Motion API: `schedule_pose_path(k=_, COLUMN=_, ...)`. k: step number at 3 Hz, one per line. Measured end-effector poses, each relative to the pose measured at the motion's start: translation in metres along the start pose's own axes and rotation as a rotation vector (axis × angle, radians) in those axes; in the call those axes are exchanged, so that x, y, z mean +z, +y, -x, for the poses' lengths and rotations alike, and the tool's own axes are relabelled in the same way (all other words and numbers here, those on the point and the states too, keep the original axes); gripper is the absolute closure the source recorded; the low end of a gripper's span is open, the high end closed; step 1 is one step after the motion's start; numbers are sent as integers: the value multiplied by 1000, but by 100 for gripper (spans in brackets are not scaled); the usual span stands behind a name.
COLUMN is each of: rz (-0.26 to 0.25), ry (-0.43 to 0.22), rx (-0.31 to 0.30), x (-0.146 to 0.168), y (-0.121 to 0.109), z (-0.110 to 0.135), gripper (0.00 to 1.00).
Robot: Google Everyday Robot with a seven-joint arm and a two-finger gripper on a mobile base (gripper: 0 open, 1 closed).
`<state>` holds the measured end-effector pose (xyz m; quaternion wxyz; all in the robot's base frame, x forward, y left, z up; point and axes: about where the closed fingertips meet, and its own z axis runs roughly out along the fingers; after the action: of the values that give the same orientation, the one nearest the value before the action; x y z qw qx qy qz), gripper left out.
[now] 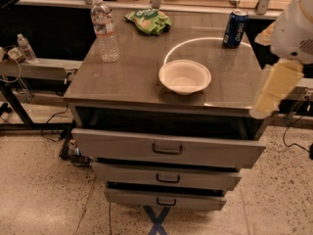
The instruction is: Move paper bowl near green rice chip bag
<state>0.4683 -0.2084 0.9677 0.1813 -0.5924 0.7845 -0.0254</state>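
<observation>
Rightward, claw (275,89) hard to make out — state unclear — apart from paper bowl (185,76)

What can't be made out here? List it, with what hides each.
All in the camera view:
The gripper hangs at the right beside the tabletop; the arm above it is cut off by the frame edge.
The top drawer: inside hidden under the tabletop.
The green rice chip bag: lettering too small to read.
The blue can: far side hidden by itself.
</observation>
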Motion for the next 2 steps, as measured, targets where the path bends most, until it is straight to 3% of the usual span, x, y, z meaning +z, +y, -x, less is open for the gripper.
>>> schedule_pose_path(k=2, rz=-65, ry=-130, rx=172, x=60, y=-73, z=41, gripper=0)
